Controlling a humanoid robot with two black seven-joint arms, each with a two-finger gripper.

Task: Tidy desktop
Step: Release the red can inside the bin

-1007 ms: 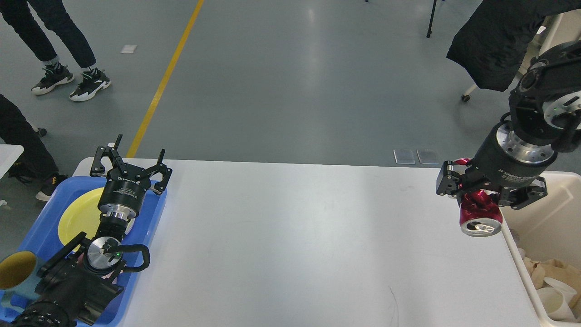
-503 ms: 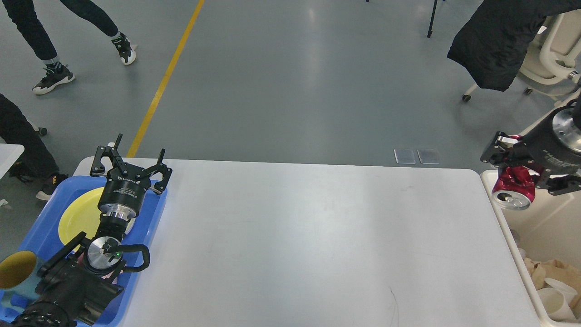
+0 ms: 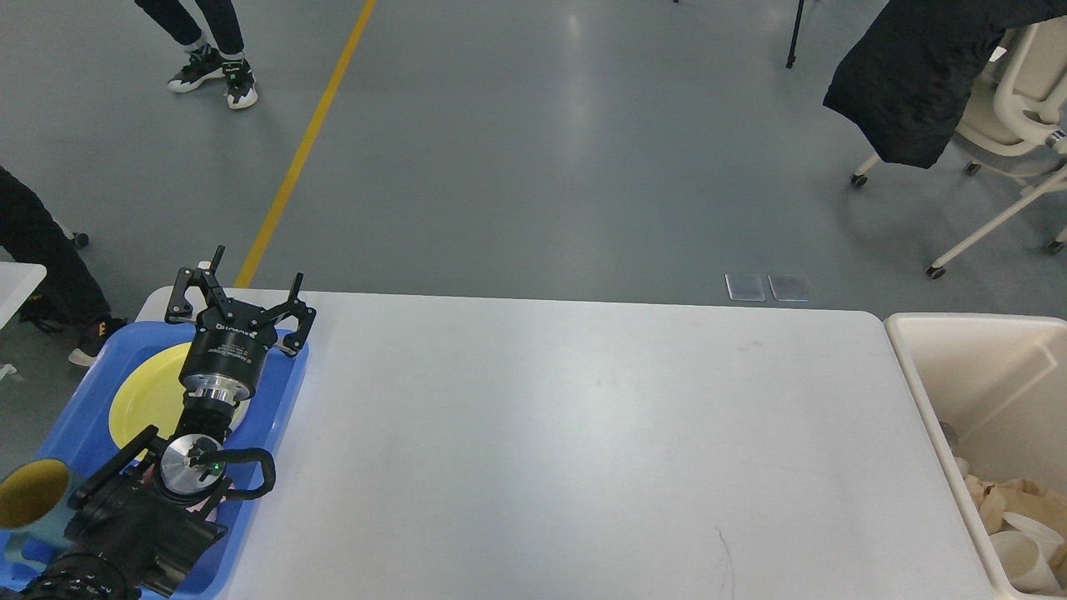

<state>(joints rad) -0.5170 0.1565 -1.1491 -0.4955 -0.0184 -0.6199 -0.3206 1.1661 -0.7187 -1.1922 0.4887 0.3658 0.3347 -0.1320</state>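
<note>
One gripper only was in view — the left gripper [image 3: 239,293], fingers spread and holding nothing, poised above the far edge of the blue tray [image 3: 83,400] beside the yellow plate [image 3: 146,392]. Right gripper out of frame; its state could not be told. Desktop [image 3: 583,442] filled the middle, nothing lying on its visible surface, with the cream bin [image 3: 917,367] at its right end holding paper cups [image 3: 1017,546]. Judged nearly done — any drop should be made well inside the bin's walls, low, not at the rim.
</note>
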